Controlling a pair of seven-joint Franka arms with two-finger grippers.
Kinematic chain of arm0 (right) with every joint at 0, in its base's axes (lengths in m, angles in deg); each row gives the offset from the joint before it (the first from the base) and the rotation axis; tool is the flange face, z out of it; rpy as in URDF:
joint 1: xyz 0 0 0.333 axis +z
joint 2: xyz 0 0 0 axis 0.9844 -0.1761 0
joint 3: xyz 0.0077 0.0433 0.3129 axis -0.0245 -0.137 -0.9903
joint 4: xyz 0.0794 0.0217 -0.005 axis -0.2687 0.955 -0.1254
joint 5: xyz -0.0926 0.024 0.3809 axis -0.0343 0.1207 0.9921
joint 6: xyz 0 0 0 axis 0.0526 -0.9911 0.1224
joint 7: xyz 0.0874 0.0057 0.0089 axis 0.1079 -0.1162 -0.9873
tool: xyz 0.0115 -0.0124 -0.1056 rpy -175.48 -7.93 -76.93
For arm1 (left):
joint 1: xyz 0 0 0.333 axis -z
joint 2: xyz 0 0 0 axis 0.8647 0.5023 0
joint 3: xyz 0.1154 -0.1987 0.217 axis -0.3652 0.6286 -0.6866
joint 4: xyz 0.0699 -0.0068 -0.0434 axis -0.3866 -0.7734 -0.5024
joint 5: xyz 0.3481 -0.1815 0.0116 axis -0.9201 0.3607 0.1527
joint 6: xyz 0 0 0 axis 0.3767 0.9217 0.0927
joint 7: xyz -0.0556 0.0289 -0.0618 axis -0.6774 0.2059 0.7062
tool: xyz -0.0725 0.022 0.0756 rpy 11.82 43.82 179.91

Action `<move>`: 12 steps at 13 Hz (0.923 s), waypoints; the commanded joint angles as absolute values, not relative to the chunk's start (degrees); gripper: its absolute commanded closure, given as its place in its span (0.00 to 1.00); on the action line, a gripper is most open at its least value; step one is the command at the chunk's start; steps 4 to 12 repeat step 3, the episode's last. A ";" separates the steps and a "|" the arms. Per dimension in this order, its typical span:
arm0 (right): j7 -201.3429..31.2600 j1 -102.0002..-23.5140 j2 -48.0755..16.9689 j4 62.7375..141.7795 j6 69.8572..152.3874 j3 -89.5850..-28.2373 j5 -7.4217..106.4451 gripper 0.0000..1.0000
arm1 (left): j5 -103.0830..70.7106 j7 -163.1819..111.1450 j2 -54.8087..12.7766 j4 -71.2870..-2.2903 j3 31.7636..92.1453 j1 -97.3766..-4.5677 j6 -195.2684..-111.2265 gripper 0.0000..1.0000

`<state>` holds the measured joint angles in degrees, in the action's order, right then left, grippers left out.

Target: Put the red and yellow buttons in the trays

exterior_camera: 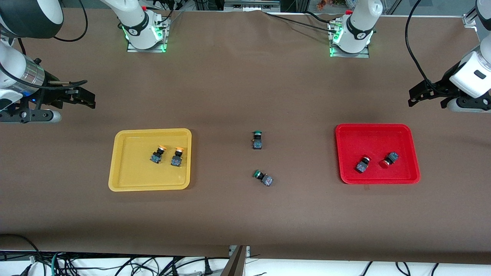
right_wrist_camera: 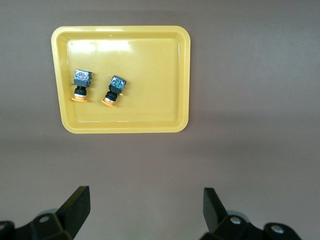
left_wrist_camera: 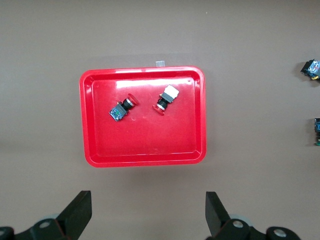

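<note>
Yellow tray (exterior_camera: pixel 150 186) toward the right arm's end of the table (exterior_camera: pixel 230 84), red tray (exterior_camera: pixel 378 179) toward the left arm's end, two green-capped buttons (exterior_camera: pixel 257 139) on the cloth between them. Two yellow buttons (exterior_camera: pixel 157 154) inside the yellow tray, two red buttons (exterior_camera: pixel 363 164) inside the red tray. Left gripper (left_wrist_camera: pixel 149 212) raised beside the red tray, right gripper (right_wrist_camera: pixel 145 207) raised beside the yellow tray, both spread wide, holding nothing.

The tabletop (exterior_camera: pixel 230 88) wears a matt brown cover, smooth and cloth-like, with a faint crease or two. The red tray (exterior_camera: pixel 377 130) looks like glossy plastic, throwing back white glare along its floor; the yellow tray (exterior_camera: pixel 150 133) is the same smooth plastic, with a softer sheen. The red buttons (exterior_camera: pixel 363 164) and yellow buttons (exterior_camera: pixel 157 154) have shiny plastic caps on duller dark bodies, as do the green buttons (exterior_camera: pixel 257 139). Both arms wear glossy white shells, and the jaws are matt black.
</note>
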<state>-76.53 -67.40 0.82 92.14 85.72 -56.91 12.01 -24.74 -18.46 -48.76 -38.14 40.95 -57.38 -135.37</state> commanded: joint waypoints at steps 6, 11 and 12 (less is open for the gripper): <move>-77.28 -68.08 0.62 91.21 85.41 -57.59 11.70 0.01 | -23.60 -19.48 -47.70 -36.92 41.70 -57.47 -133.21 0.00; -77.28 -68.08 0.62 91.21 85.41 -57.59 11.70 0.01 | -23.60 -19.48 -47.70 -36.92 41.70 -57.47 -133.21 0.00; -77.28 -68.08 0.62 91.21 85.41 -57.59 11.70 0.01 | -23.60 -19.48 -47.70 -36.92 41.70 -57.47 -133.21 0.00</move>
